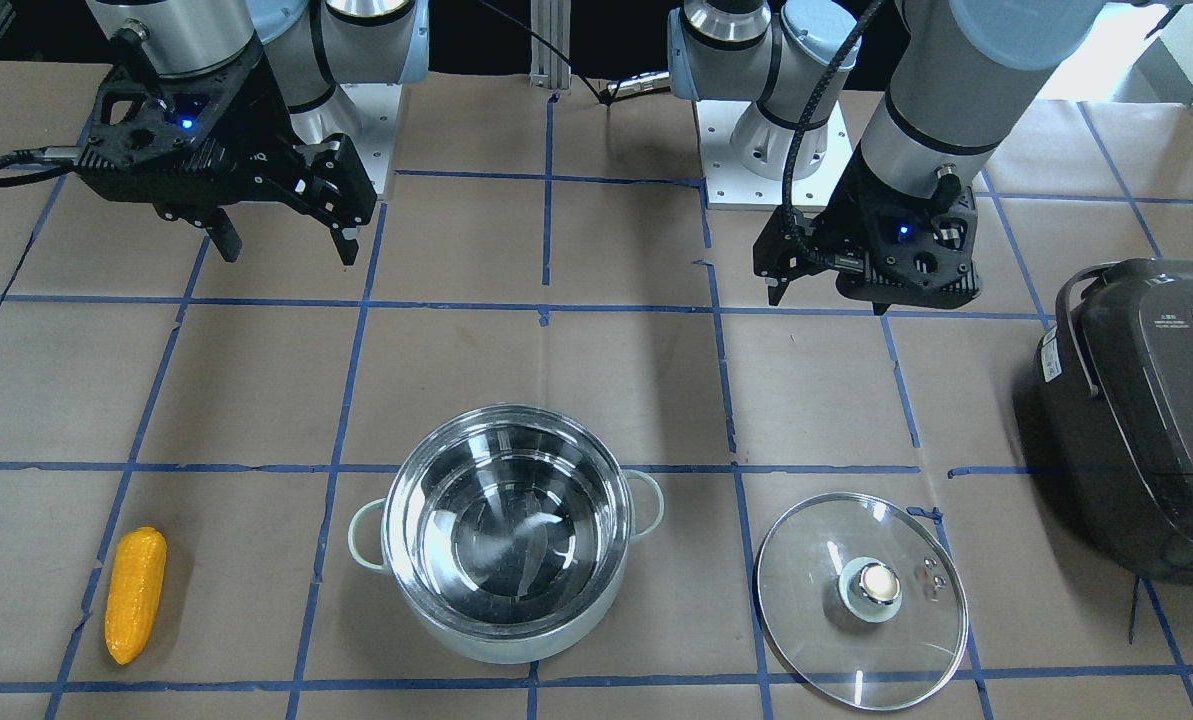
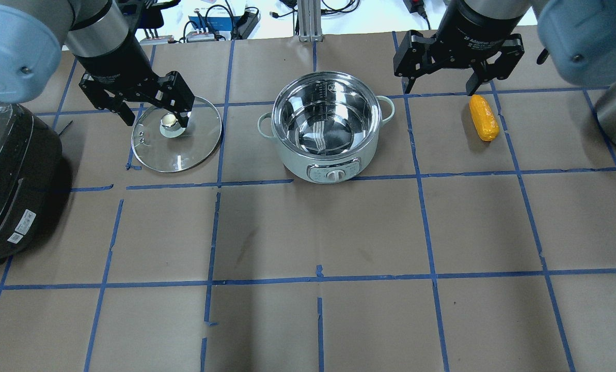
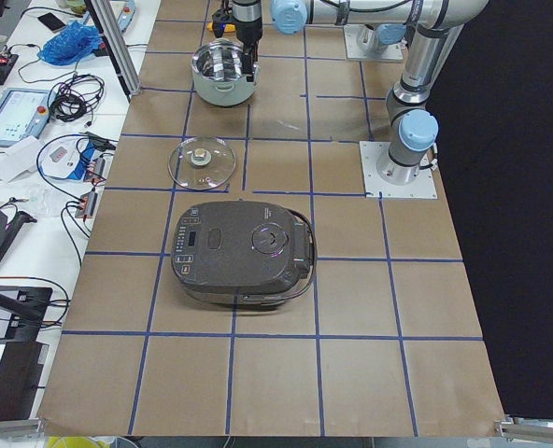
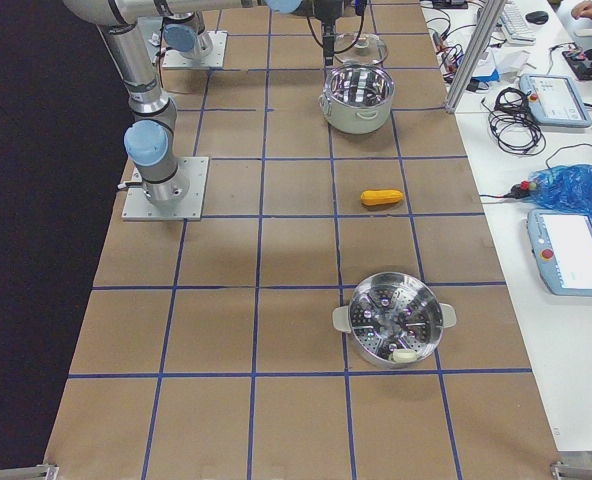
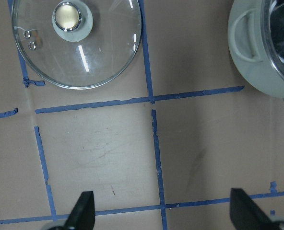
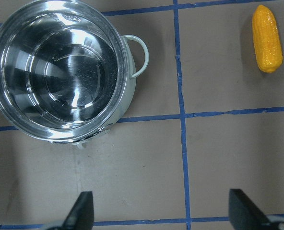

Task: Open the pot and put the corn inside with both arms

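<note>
**Pot open, corn not yet picked up**

The corn [image 2: 483, 118] lies flat on the counter [image 2: 338, 310], well apart from the pot [image 2: 300, 164] on the robot's right. The pot stands open and empty. Its lid [image 2: 184, 147] rests knob-up on the counter on the other side.

The main risk is probably the grasp. The cob is rounded and bumpy, so it could roll or squirt free if the fingers close off-centre or along its length. Released from too high, it might bounce off the steel rim.

The right gripper [image 2: 438, 85] hangs raised, not yet over the corn, fingers spread wide and holding nothing. The left gripper [image 2: 155, 121] is likewise wide apart and empty, raised on the lid's side and touching nothing.
</note>
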Motion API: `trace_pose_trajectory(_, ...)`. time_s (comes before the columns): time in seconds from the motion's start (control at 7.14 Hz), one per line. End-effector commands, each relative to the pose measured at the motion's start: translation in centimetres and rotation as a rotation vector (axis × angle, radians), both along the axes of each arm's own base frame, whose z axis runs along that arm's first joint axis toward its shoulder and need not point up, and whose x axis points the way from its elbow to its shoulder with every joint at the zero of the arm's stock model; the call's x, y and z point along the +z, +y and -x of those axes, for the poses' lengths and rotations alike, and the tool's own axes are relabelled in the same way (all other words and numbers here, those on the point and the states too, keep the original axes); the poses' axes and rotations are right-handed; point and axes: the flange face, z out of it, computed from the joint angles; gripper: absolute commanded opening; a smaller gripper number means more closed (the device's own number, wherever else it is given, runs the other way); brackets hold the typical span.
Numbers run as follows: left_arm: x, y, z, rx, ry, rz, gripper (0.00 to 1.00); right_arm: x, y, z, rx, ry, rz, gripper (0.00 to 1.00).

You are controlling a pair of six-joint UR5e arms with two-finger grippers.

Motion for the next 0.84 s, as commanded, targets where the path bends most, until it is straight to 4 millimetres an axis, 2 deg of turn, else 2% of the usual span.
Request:
trace_pose_trajectory(0.0, 0.2, 0.2, 0.2, -0.003, 0.0, 0.003, 1.0, -0.5, -0.1, 0.6, -0.014, 0.001, -0.028, 1.0)
trace_pose_trajectory(0.28, 0.4, 0.3, 0.3, -0.006, 0.002, 0.007, 1.0, -1.0, -0.8, 1.1, -0.017, 0.007, -0.032, 1.0)
trace_pose_trajectory(0.42, -0.2, 0.3, 0.4, -0.007, 0.002, -0.004, 1.0, -3.1, -2.8, 2.0, -0.027, 0.016, -0.051, 0.99)
trace_pose_trajectory(0.56, 0.1, 0.9, 0.6, -0.012, 0.0, -0.001, 1.0, -6.7, -6.5, 4.5, -0.061, 0.018, -0.066, 0.99)
trace_pose_trajectory(0.7, 0.2, 0.8, 0.6, -0.014, -0.001, 0.0, 1.0, -11.8, -10.5, 8.3, -0.097, 0.017, -0.085, 0.99)
